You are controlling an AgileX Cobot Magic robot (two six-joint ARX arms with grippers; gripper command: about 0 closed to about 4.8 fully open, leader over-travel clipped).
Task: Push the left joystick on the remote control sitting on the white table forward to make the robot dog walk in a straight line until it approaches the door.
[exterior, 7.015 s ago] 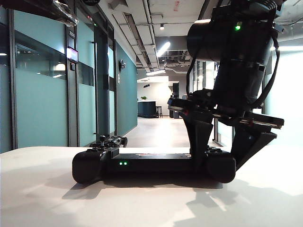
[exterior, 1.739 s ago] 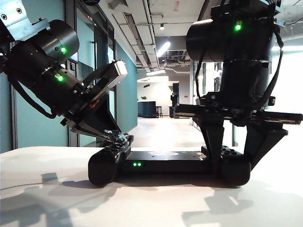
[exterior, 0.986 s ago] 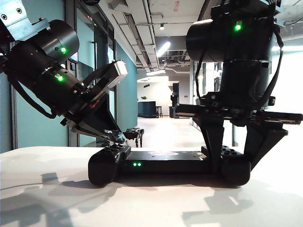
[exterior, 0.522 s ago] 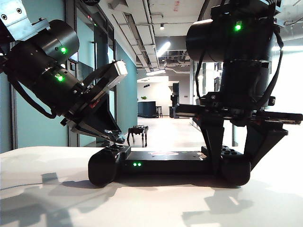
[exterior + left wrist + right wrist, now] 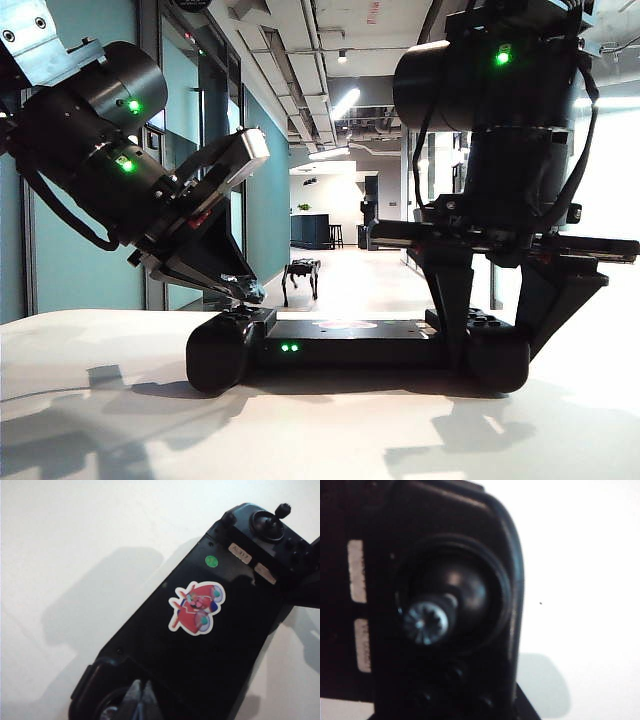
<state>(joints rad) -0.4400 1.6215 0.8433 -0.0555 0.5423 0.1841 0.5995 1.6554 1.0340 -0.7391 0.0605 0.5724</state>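
Remote [image 5: 340, 352] lies flat on the white worktop [image 5: 100, 420], seen edge-on in the exterior view, two green lights [image 5: 288, 347] glowing on its near face. And both arms are on it!

Left tool [image 5: 247, 293] slants down from 10 o'clock, and its tip is right on top of the remote's left handle, at the 9 o'clock end of the body. From the left wrist view its fingers [image 5: 141, 702] look pressed together into one narrow point, jaws closed with no gap showing between them. The left joystick sits under that point; the tip covers it, so I cannot tell how far it is tilted.

Over at the 3 o'clock end, the right tool [image 5: 492, 345] drops in from 12 o'clock. Its two fingers stand well apart, one either side of the right handle, both touching it: clamped on the remote, pinning it to the worktop.

The right wrist view is filled by the right joystick [image 5: 426, 622], blurred, its ribbed cap leaning a little out of its round well. That same stick [image 5: 274, 521] shows from the left wrist view at the far end of the remote, beyond a red-and-white sticker [image 5: 196, 607] and a small green dot [image 5: 212, 560].

And out there, at 11 o'clock from the remote's middle, the dog [image 5: 303, 275] stands on all four legs on the corridor floor [image 5: 350, 290], small and dark, well beyond the worktop.
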